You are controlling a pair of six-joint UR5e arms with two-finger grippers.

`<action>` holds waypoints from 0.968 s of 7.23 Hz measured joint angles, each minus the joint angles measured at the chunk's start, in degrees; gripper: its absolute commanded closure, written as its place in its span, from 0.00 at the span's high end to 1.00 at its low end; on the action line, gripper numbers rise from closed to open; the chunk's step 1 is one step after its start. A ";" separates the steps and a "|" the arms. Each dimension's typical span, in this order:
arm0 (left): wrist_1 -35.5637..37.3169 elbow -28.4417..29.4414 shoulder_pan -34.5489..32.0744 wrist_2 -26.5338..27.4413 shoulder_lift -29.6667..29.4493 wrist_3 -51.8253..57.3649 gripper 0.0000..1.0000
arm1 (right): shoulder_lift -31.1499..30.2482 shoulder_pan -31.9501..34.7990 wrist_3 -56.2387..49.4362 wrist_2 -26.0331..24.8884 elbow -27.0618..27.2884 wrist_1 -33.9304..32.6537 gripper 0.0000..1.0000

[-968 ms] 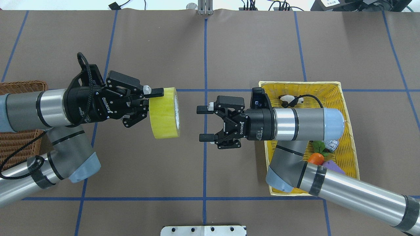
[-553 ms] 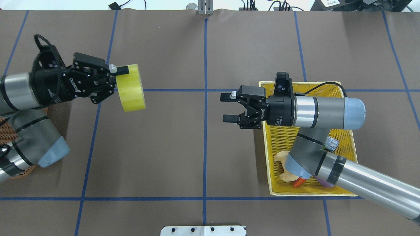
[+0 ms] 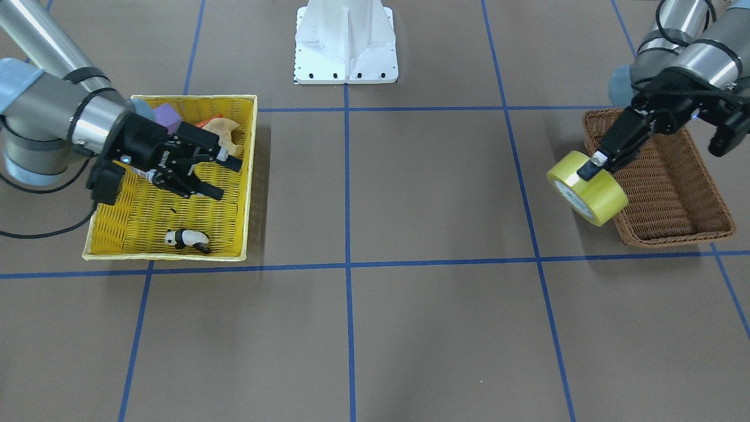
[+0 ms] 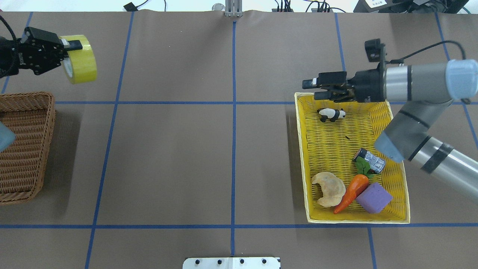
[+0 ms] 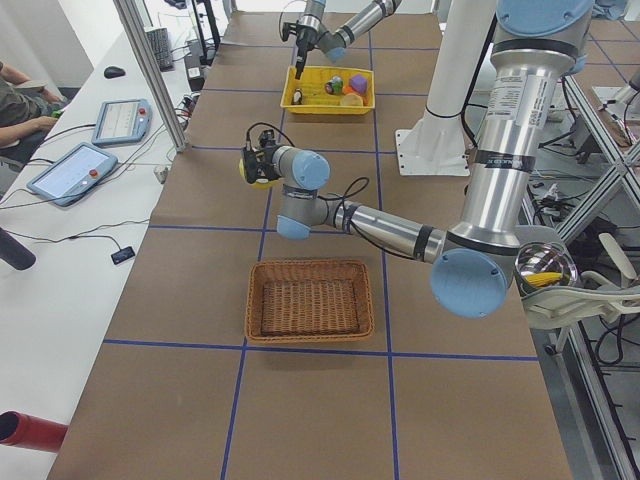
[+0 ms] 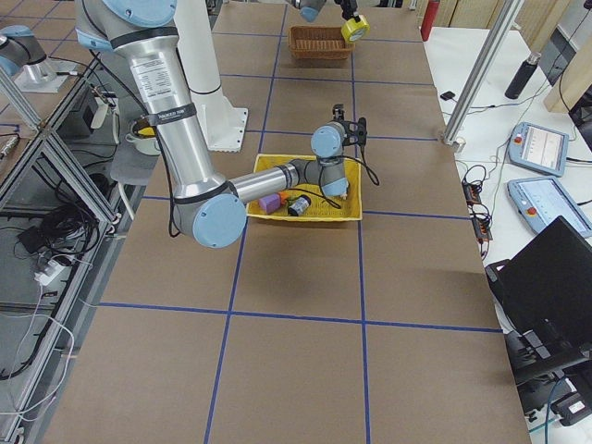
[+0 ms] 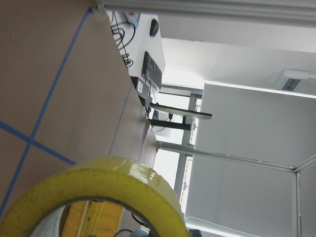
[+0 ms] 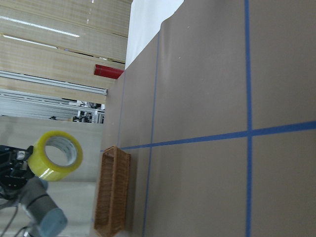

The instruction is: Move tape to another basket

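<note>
Overhead exterior: the left gripper (image 4: 69,51) grips the tape (image 4: 81,61), held in the air beyond the basket (image 4: 50,123)'s far end. The right gripper (image 3: 225,178) hangs spread-fingered; below it lies a yellow tray (image 4: 301,157).

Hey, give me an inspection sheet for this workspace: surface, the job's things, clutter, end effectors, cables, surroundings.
Surface: brown table cover with blue grid lines.
Job's things: tape held off the table near the wicker basket, not in it.
Clutter: yellow tray holding a panda figure, can, carrot, purple block and pastry.
End effectors: left end effector shut on the tape; right end effector open, holding nothing, at the yellow tray.
Cables: black cable on the right wrist.
Surroundings: tablet on a side desk; a person's arm beside it.
</note>
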 measured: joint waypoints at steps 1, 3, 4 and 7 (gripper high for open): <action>5.73 -0.43 -2.13 -1.72 1.95 10.12 0.00 | -1.98 5.25 -6.54 5.53 0.03 -4.46 1.00; 17.28 -2.46 -4.62 -2.39 7.19 30.09 0.00 | -7.24 11.62 -22.13 10.69 0.02 -13.75 1.00; 22.98 -4.36 -5.04 -2.28 9.41 36.67 0.00 | -9.51 14.03 -31.85 11.25 -0.01 -19.70 1.00; 32.51 -6.62 -5.22 -2.35 14.17 47.45 0.00 | -13.96 22.16 -60.43 11.97 0.18 -36.93 1.00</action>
